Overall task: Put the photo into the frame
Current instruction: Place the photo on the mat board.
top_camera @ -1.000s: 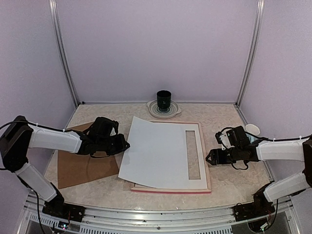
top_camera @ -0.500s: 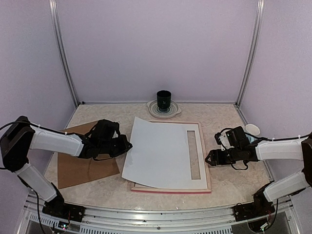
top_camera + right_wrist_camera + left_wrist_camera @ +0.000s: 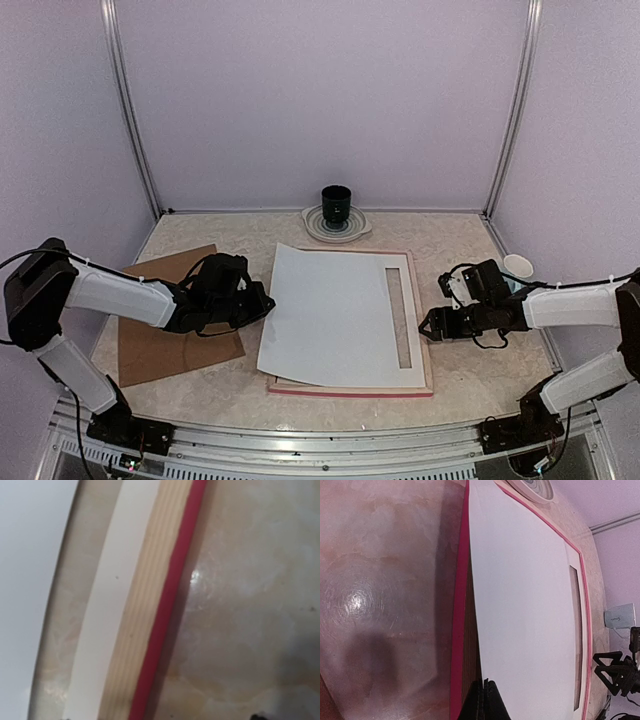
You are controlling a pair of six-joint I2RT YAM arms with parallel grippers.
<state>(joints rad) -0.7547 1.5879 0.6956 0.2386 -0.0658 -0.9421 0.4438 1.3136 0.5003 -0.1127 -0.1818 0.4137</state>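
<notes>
now photo [image 3: 330,315] lies further toward 3 o'clock than second ago, covering more of mat board [image 3: 419,340] on frame [image 3: 350,391]. left gripper [image 3: 266,301] pinched tight on its 9 o'clock edge. right gripper [image 3: 431,325] at frame's 3 o'clock rim, opening unclear, perhaps bracing. alignment nearly done.

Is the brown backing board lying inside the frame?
No, the brown backing board lies on the table, left of the frame.

**Soft up top, glare below**

Overhead view: bright, even, faint shadows. Left wrist: hot glare on the table [image 3: 352,600] at 9 o'clock, dark shadow at 7, photo [image 3: 520,605] shading the frame [image 3: 457,630], edges bowed. Right wrist: blurry, small glint toward 1.
</notes>
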